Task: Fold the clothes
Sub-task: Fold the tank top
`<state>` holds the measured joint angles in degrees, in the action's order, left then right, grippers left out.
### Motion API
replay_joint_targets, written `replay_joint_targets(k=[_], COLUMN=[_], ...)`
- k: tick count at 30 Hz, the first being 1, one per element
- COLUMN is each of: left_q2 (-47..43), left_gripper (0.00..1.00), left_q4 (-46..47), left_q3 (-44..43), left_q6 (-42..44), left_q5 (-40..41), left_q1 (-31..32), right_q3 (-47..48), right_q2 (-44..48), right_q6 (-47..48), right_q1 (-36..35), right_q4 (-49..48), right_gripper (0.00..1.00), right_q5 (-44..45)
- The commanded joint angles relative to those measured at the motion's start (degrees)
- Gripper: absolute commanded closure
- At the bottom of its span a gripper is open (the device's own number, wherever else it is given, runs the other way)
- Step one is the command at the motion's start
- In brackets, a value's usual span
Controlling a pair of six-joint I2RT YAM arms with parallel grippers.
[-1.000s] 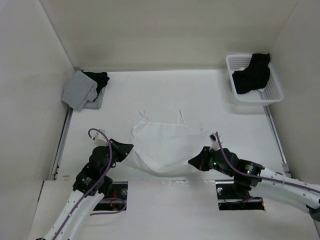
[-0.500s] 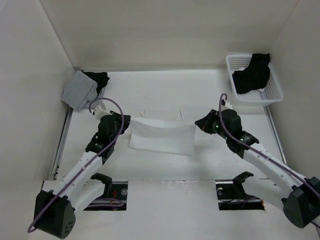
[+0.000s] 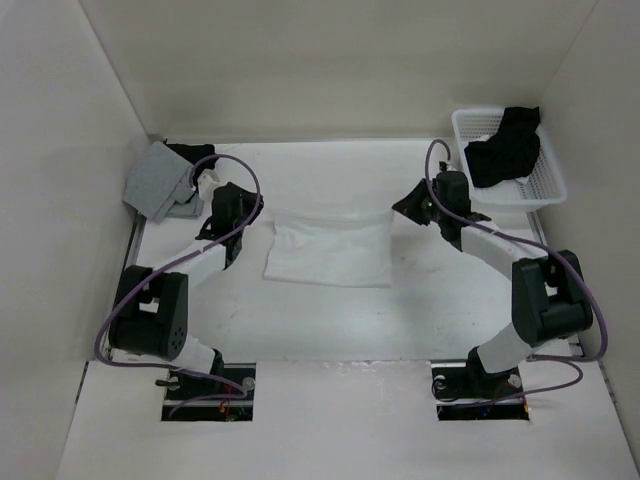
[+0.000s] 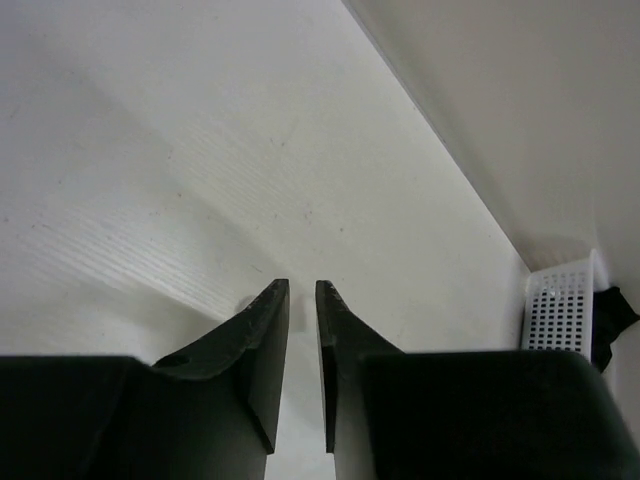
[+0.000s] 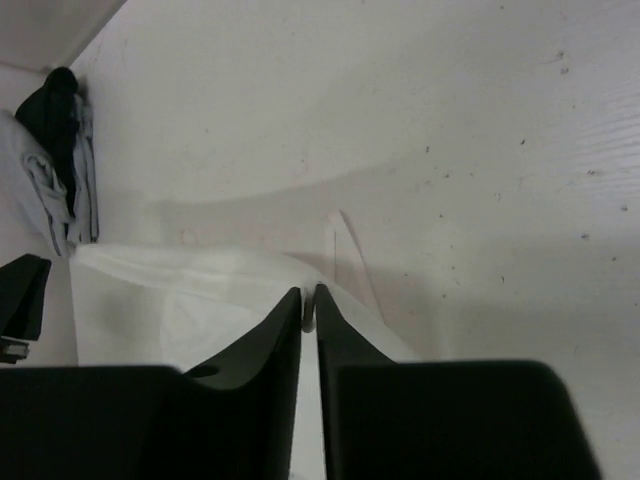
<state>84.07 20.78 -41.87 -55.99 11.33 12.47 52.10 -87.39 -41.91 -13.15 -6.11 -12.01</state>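
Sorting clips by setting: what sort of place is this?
Likely a robot lab cell: white walls box in the table, left arm and right arm are bolted at its edge, a white garment lies between.

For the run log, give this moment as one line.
white garment being folded, far edge still raised | left gripper slightly open | right gripper grip unclear

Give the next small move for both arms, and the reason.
Probably open both grippers wide and lift them off the thin white garment. It is already folded over, its far edge still raised off the table, with the left gripper and right gripper at its far corners, their jaws barely apart.
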Motion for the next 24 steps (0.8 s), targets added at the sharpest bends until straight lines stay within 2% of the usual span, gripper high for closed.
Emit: replay_joint_targets(k=[1, 4, 8, 9, 10, 12, 13, 16, 18, 24], left_q2=[2.2, -0.5, -10.5, -13.0, -15.3, -19.9, -22.1, -26.8, -27.9, -23.4], left_gripper=[0.77, 0.69, 0.72, 0.73, 0.74, 0.74, 0.73, 0.69, 0.67, 0.63], left_q4=[6.2, 5.5, 4.9, 4.5, 3.7, -0.3, -2.4, -6.4, -7.8, -8.9], left_q3=[-4.1, -0.4, 10.6, 13.6, 16.4, 21.4, 23.6, 27.9, 28.9, 28.6], left_q6=[2.1, 2.1, 1.9, 2.3, 2.5, 3.1, 3.3, 3.4, 3.0, 2.6], left_q5=[-0.8, -0.8, -0.3, -0.3, -0.6, -1.1, -1.4, -4.1, -7.2, -9.7], left_q1=[-0.8, -1.3, 0.7, 1.4, 1.9, 2.4, 2.1, 1.3, 0.8, 0.8], right_q3=[3.9, 1.5, -7.3, -10.0, -12.4, -17.1, -19.3, -25.4, -29.1, -34.4], right_q2=[-3.8, -2.9, 5.5, 8.1, 10.7, 15.3, 17.5, 22.7, 25.9, 31.5], right_q6=[-0.4, 0.1, 1.0, 1.4, 2.2, 2.4, 1.9, 0.1, -1.5, -4.1], right_q1=[0.2, -0.3, -4.2, -5.4, -6.4, -8.1, -8.9, -11.6, -12.6, -13.5], right_q4=[-4.6, -5.0, -5.9, -6.2, -6.1, -5.3, -4.7, -4.3, -4.3, -4.3], right_gripper=[0.79, 0.64, 0.59, 0.6, 0.67, 0.91, 0.99, 1.0, 0.97, 0.84], right_q5=[0.0, 3.6, 10.0, 11.4, 12.4, 13.0, 13.1, 13.7, 14.5, 15.1])
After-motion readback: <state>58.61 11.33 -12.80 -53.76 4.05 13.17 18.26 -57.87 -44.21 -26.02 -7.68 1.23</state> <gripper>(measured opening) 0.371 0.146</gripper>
